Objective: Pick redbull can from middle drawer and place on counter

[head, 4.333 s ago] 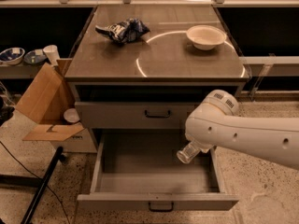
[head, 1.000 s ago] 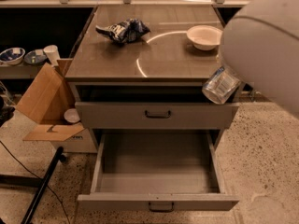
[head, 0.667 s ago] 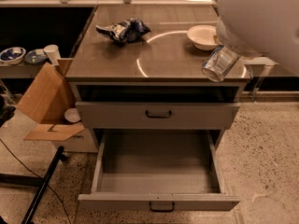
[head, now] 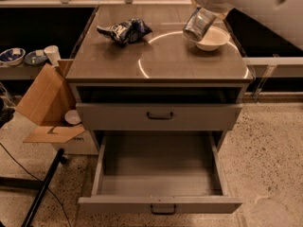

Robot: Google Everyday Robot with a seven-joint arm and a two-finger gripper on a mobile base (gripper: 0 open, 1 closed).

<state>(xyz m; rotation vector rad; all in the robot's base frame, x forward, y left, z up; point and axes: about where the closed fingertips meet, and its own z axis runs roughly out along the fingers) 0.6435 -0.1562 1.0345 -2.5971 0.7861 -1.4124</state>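
Pincer hangs over the counter's far right corner, clamped on the can, which tilts in the air just above the bowl. With the can out of the open drawer, picking looks done; setting it down on the counter is left

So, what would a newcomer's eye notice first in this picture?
First, the slim silvery-grey metal can hangs tilted above the glossy brown-grey counter, near the white round bowl; the gripper holds it at top right. Below, the wide grey metal middle drawer stands pulled out.
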